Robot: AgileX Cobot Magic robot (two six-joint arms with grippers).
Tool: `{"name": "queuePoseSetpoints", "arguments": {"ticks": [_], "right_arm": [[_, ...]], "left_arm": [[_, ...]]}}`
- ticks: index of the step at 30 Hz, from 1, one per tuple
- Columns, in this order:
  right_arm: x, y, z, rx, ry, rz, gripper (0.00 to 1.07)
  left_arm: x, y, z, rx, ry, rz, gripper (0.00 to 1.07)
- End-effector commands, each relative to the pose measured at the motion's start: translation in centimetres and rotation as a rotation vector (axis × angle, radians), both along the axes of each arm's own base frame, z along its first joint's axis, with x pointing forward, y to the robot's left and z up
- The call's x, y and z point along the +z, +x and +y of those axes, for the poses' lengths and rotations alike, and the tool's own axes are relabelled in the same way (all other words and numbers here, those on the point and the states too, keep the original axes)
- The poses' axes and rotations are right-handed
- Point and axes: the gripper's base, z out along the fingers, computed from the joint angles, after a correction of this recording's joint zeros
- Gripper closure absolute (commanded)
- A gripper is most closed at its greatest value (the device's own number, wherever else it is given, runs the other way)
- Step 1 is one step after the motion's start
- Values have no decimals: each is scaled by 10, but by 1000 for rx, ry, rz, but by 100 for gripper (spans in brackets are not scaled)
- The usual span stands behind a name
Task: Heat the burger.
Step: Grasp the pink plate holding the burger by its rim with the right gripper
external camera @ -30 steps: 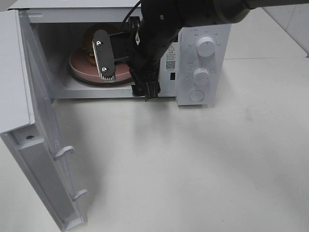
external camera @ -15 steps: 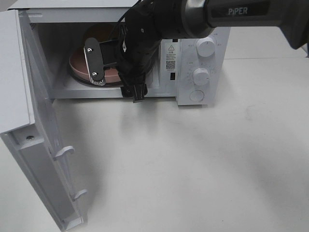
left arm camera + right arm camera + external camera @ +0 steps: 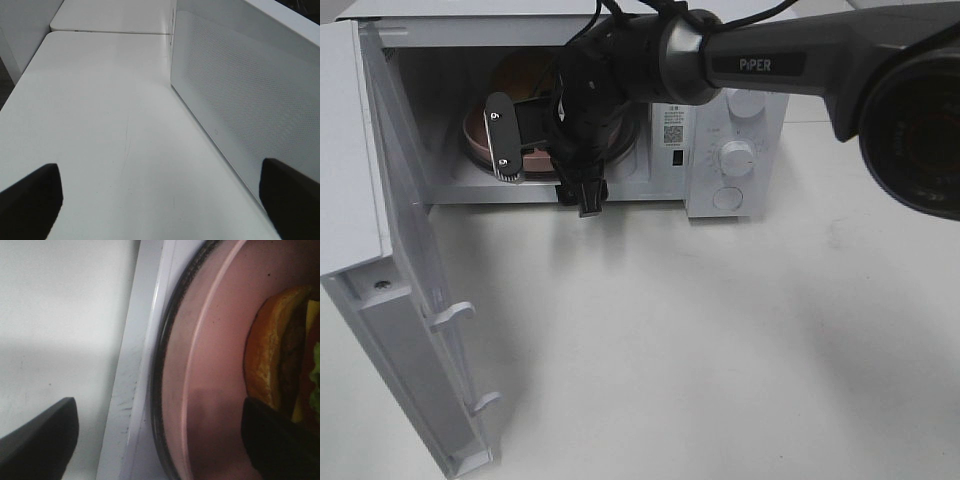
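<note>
Burger (image 3: 287, 357) placement looks finished: the small round burger with its brown bun, dark patty and green lettuce edge sits on the flat round pink plate (image 3: 210, 365), which lies on the dark-rimmed glass turntable (image 3: 470, 152) inside the white microwave (image 3: 740, 120). That puts the food where heating can begin once the cavity is closed.

Seen from the high camera, the right gripper (image 3: 535, 145) hangs at the cavity mouth, at about 11 o'clock in the frame, its black fingers spread wide and clamped on nothing; one silver-edged finger (image 3: 501, 137) crosses in front of the plate. In the wrist view the two dark fingertips flank the plate edge without touching it, which suggests a release.

The white perforated microwave door (image 3: 410, 300) stands fully swung out at 8 o'clock, so shutting it appears to be the next need. The left gripper (image 3: 160, 200) waits beside that door (image 3: 240, 100), over the white table (image 3: 100, 125), fingers wide apart and empty, probably stationed to push it.
</note>
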Motion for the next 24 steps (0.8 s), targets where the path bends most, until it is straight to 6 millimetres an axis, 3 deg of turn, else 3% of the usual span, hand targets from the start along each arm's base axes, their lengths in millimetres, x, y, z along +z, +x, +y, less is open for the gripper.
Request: {"name": "queuePoseSetpoints", "arguments": {"ticks": [1, 8, 10, 13, 15, 18, 20, 24], "right_arm": [[-4, 6, 5, -5, -4, 4, 24], [-9, 17, 8, -34, 38, 7, 27], [-10, 18, 9, -34, 45, 1, 37], [-9, 19, 9, -30, 41, -6, 42], [-9, 19, 10, -28, 49, -14, 69], [-8, 19, 10, -28, 52, -14, 77], [-9, 19, 10, -30, 57, -10, 107], [-9, 19, 10, -29, 54, -13, 107]], "left_arm": [[0, -1, 0, 5, 3, -15, 7], [0, -1, 0, 5, 3, -15, 7], [0, -1, 0, 5, 3, -15, 7], [0, -1, 0, 5, 3, -15, 7], [0, -1, 0, 5, 3, -15, 7], [0, -1, 0, 5, 3, -15, 7], [0, -1, 0, 5, 3, -15, 7], [0, -1, 0, 5, 3, -15, 7]]}}
